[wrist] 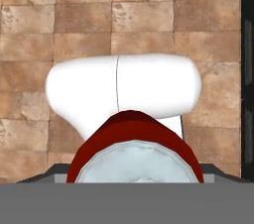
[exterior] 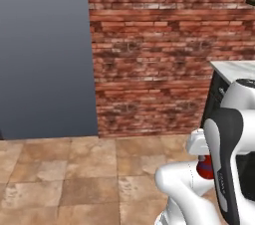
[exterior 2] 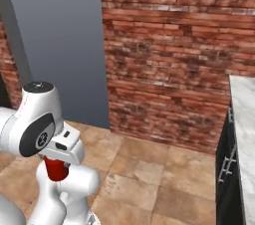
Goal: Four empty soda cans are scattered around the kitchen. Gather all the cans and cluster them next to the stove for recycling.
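A red soda can [exterior 2: 56, 170] with a silver top hangs right under my hand, held over the tiled floor close to my own white body. My gripper [exterior 2: 57, 162] is shut on it, and the fingertips show on either side of the can. From the left base camera the same soda can [exterior: 203, 168] peeks out red between the arm's links. In the hand view the soda can [wrist: 134, 141] sits at the bottom with its silver top towards the camera. The stove is out of view.
A red brick wall [exterior: 149, 55] stands ahead, with a plain grey panel [exterior: 45, 55] to its left. On the right a white marble counter [exterior 2: 244, 119] tops dark cabinets [exterior 2: 226, 179]. Brown floor tiles [exterior: 74, 174] lie open in front.
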You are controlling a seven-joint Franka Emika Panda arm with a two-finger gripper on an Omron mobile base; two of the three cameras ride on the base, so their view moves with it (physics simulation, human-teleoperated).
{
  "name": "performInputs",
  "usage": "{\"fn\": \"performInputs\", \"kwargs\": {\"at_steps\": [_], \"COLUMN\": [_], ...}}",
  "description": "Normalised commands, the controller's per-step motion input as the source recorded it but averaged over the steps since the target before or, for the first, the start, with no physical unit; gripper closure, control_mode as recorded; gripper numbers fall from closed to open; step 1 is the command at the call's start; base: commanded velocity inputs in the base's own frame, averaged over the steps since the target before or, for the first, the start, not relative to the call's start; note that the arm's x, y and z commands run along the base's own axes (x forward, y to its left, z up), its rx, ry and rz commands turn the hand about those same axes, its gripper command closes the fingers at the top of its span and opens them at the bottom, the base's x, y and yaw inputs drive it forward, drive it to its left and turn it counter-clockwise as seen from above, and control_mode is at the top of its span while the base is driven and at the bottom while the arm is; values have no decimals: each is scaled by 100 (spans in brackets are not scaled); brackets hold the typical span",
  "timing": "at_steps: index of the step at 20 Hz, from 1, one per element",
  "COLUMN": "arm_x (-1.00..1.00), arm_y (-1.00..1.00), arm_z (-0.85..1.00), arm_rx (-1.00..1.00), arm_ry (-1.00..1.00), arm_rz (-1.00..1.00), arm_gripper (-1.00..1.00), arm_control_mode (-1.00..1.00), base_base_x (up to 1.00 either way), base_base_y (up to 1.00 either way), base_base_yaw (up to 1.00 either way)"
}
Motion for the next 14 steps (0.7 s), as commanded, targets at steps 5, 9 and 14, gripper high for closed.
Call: {"fn": "performInputs", "kwargs": {"at_steps": [5,9,14], "arm_x": [0,0,0], "arm_y": [0,0,0], "arm_z": [0,0,0], "arm_rx": [0,0,0], "arm_ry": [0,0,0], "arm_rz": [0,0,0], "arm_gripper": [100,100,100], "arm_control_mode": [100,100,100], "base_base_x": [60,-5,-21], "base_base_y": [49,99,100], "base_base_yaw": [-26,-19,-17]}}
